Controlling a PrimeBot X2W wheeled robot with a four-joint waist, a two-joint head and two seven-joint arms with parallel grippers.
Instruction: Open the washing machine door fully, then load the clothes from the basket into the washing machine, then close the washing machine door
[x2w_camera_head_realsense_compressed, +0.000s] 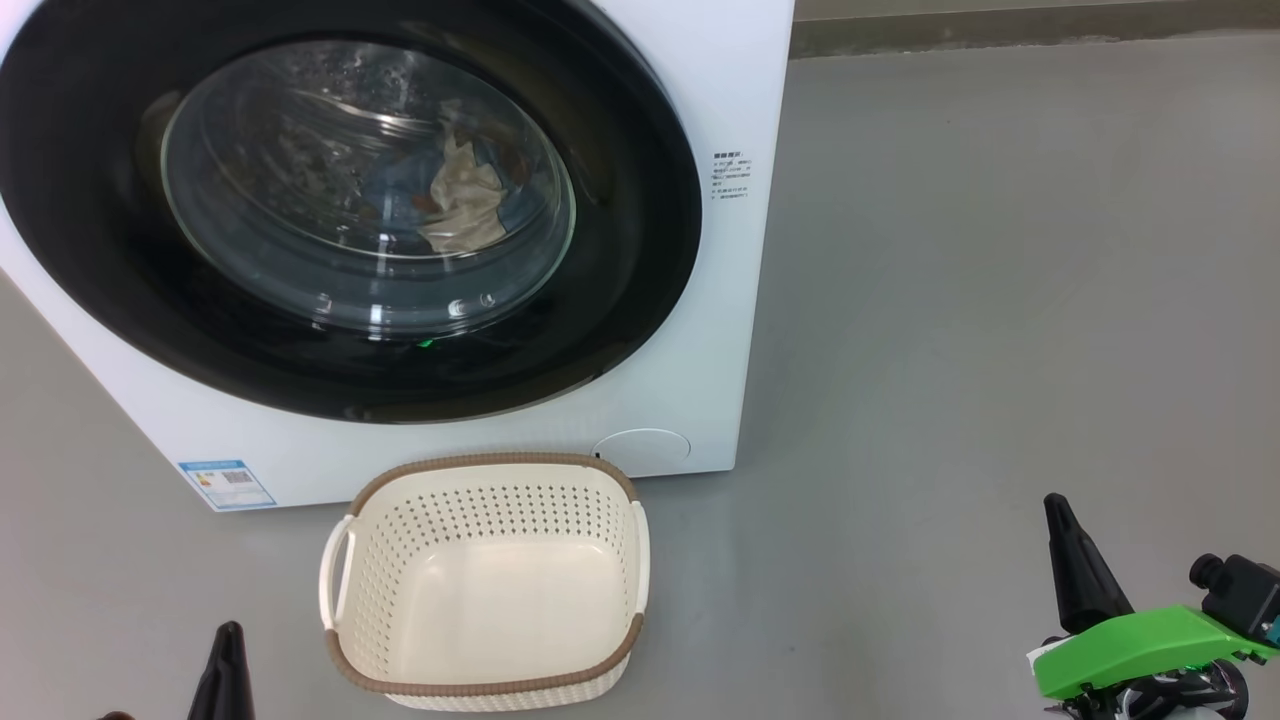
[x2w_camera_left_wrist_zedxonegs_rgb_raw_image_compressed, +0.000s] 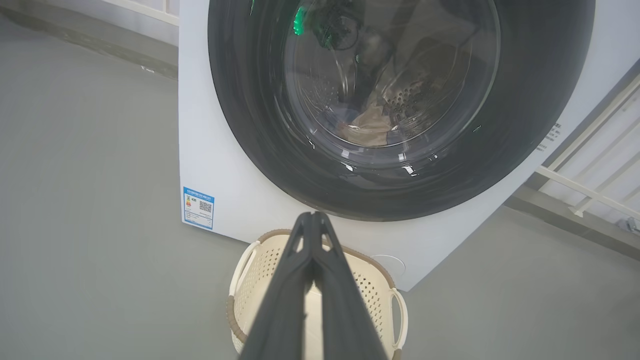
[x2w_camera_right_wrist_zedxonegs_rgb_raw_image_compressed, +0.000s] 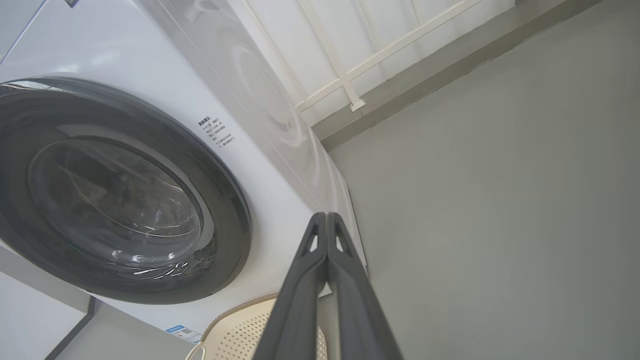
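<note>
The white washing machine (x2w_camera_head_realsense_compressed: 700, 300) stands at the upper left with its round black door (x2w_camera_head_realsense_compressed: 620, 300) closed flat against the front. Through the glass window I see the clothes (x2w_camera_head_realsense_compressed: 455, 200), blue and cream fabric, lying inside the drum. The cream basket (x2w_camera_head_realsense_compressed: 480, 590) with its brown rim sits on the floor right in front of the machine, and it holds nothing. My left gripper (x2w_camera_left_wrist_zedxonegs_rgb_raw_image_compressed: 312, 216) is shut, fingers together, hovering to the left of the basket (x2w_camera_left_wrist_zedxonegs_rgb_raw_image_compressed: 372, 287). My right gripper (x2w_camera_right_wrist_zedxonegs_rgb_raw_image_compressed: 326, 216) is shut too, off to the right of the machine (x2w_camera_right_wrist_zedxonegs_rgb_raw_image_compressed: 280, 200), gripping nothing.
Grey floor (x2w_camera_head_realsense_compressed: 1000, 300) stretches to the right of the machine. A blue label (x2w_camera_head_realsense_compressed: 226, 483) sits on the machine's lower left corner and a round cover (x2w_camera_head_realsense_compressed: 640, 445) at the lower right. A white railing (x2w_camera_right_wrist_zedxonegs_rgb_raw_image_compressed: 350, 75) runs along the wall behind.
</note>
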